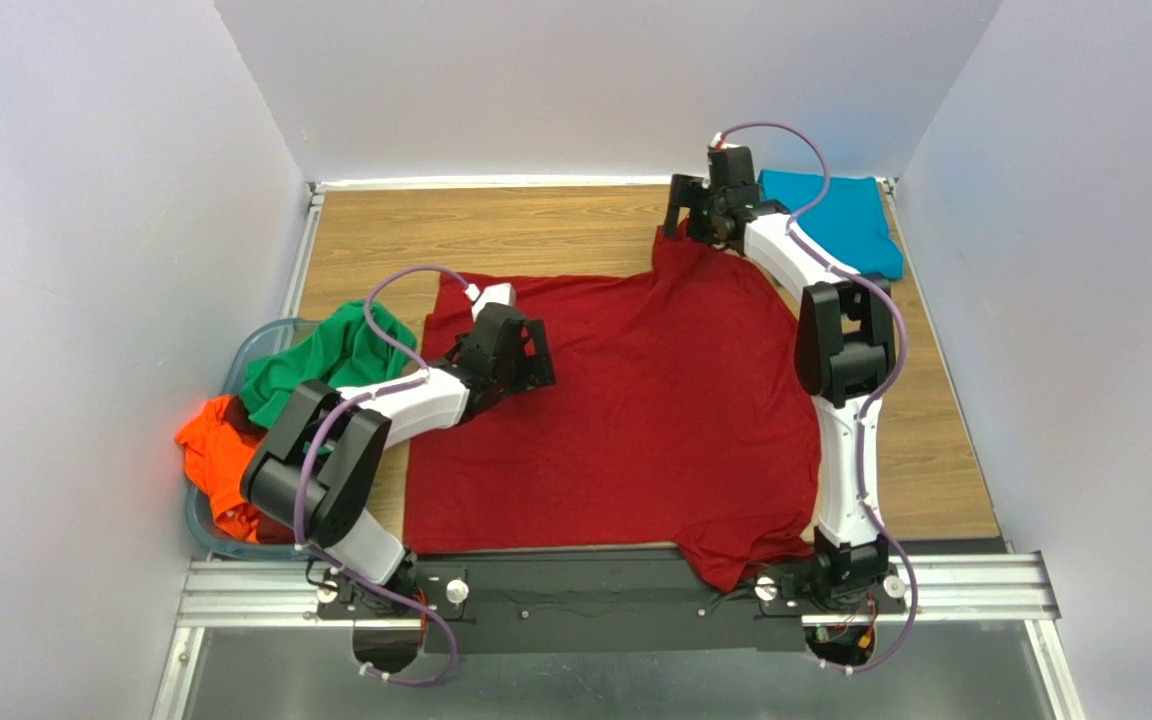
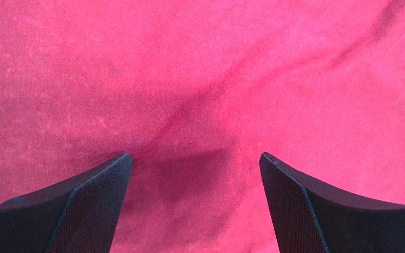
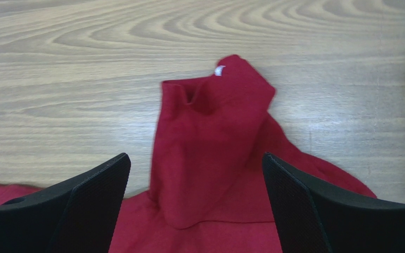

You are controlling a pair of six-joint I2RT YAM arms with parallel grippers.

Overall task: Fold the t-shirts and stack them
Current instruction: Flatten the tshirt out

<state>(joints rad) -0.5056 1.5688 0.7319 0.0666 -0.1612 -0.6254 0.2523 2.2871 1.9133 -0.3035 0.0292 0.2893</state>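
Observation:
The dark red t-shirt (image 1: 642, 420) lies spread on the wooden table. My left gripper (image 1: 525, 360) is open just above its left part; the left wrist view shows only red cloth (image 2: 199, 79) between the jaws. My right gripper (image 1: 687, 222) is open over the shirt's far corner, where a folded-over tip with a white tag (image 3: 210, 137) lies on the wood. A teal-blue t-shirt (image 1: 838, 218) lies at the far right. A green t-shirt (image 1: 319, 360) and a bright orange t-shirt (image 1: 222, 450) sit in a bin at the left.
A clear plastic bin (image 1: 252, 353) stands at the table's left edge. White walls enclose three sides. Bare wood (image 1: 537, 233) shows at the back. A metal rail (image 1: 973, 585) runs along the near edge.

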